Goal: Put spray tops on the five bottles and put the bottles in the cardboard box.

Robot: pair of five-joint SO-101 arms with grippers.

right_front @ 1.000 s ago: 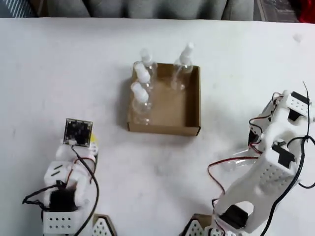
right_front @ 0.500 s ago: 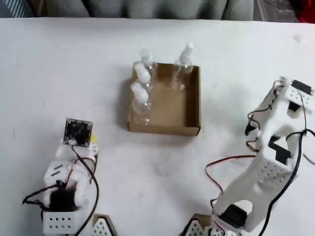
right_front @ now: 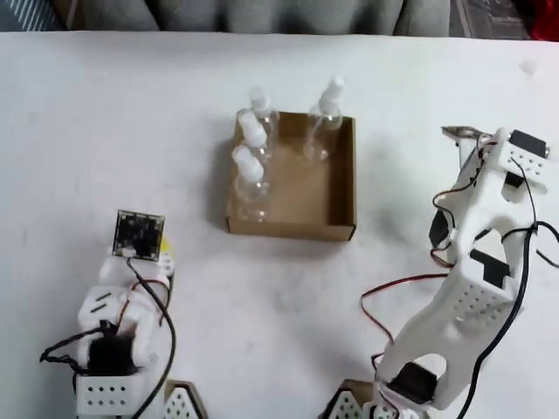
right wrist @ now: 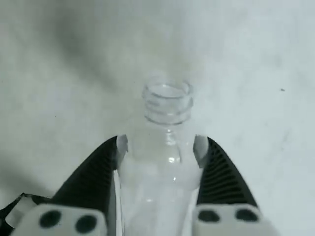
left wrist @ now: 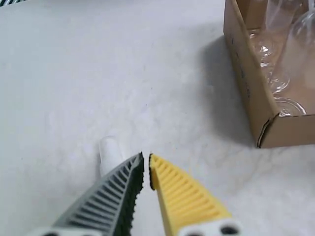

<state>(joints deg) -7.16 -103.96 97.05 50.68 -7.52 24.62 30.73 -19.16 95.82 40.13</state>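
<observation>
Between the fingers of the right gripper (right wrist: 161,143) sits the uncapped bottle (right wrist: 167,105) — clamped, neck pointing out past the tips. Beside the closed tips of the left gripper (left wrist: 146,162), grey-finger side, lies a white spray top (left wrist: 109,150) — that arm is nearer.

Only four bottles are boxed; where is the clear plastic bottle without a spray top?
In the right wrist view, the clear uncapped plastic bottle is held in the right end effector, over the white table right of the brown cardboard box.
</observation>
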